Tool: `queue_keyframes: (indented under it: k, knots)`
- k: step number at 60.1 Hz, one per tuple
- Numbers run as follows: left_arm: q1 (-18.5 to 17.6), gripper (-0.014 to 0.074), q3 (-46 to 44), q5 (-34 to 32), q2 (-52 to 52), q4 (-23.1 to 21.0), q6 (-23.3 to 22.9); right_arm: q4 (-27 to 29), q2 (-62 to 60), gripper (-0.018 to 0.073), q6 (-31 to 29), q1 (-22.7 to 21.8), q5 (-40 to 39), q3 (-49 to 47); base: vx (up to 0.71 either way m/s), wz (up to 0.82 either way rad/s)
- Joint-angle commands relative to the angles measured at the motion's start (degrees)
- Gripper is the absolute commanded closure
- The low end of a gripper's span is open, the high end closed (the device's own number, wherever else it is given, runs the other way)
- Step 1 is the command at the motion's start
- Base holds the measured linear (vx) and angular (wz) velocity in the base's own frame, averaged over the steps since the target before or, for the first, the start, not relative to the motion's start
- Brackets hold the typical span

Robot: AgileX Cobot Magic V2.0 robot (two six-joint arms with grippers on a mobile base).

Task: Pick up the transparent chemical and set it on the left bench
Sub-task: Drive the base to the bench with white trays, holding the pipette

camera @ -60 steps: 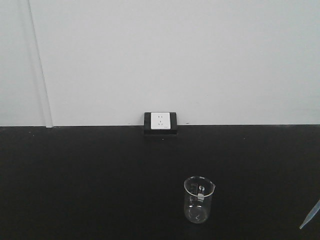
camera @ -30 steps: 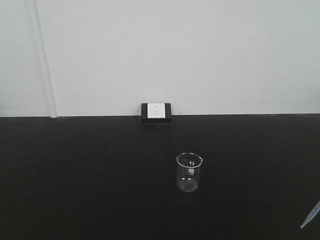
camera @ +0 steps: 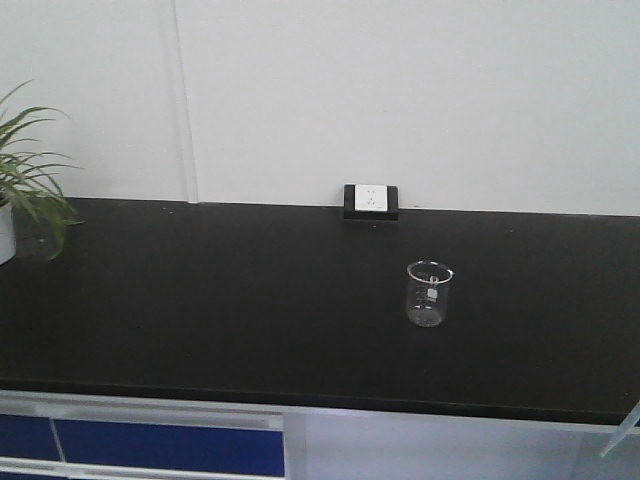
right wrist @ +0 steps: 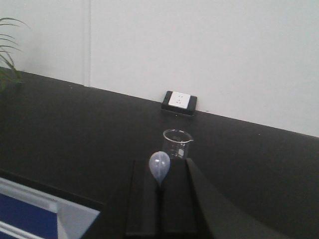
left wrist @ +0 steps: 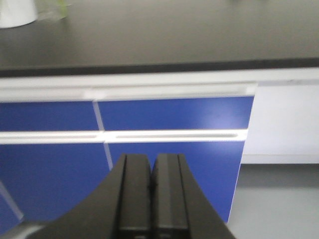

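Observation:
The transparent chemical, a small clear beaker (camera: 430, 294) with printed marks, stands upright on a black counter (camera: 200, 300) in front of a wall socket (camera: 371, 201). In the right wrist view the beaker (right wrist: 177, 143) sits just beyond my right gripper (right wrist: 160, 175), apart from it. That gripper is shut on a thin clear pipette; the pipette's bulb (right wrist: 159, 167) sticks up between the fingers, and the pipette's stem (camera: 620, 438) shows at the front view's lower right corner. My left gripper (left wrist: 151, 164) is shut on nothing, low in front of blue cabinet fronts (left wrist: 174, 114). The left bench is out of view.
A potted plant (camera: 25, 190) stands at the counter's far left, and its white pot (left wrist: 17, 12) shows in the left wrist view. The counter's front edge (camera: 300, 398) runs across, with white and blue cabinet fronts (camera: 150, 445) below. A plain white wall backs the counter.
The view has pulled back from the counter and swung left: the beaker looks smaller and farther, and the plant, counter edge and cabinets have come into view. The pipette stays at lower right.

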Motion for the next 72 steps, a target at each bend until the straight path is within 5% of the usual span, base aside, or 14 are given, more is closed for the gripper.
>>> queue_keyframes:
  k: [1, 44, 72]
  knots:
    - [-0.1, 0.0600, 0.9, -4.5, -1.1, 0.0, -0.4, 0.7, -0.2, 0.0559, -0.3, -0.1, -1.3, -1.8, -0.36, 0.33]
    - [-0.1, 0.0600, 0.9, -4.5, -1.1, 0.0, -0.4, 0.7, -0.2, 0.0559, -0.3, -0.1, -1.3, -1.8, -0.32, 0.34]
    - [-0.1, 0.0600, 0.9, -4.5, -1.1, 0.0, -0.4, 0.7, -0.2, 0.0559, -0.3, -0.1, -1.3, -1.8, -0.21, 0.70]
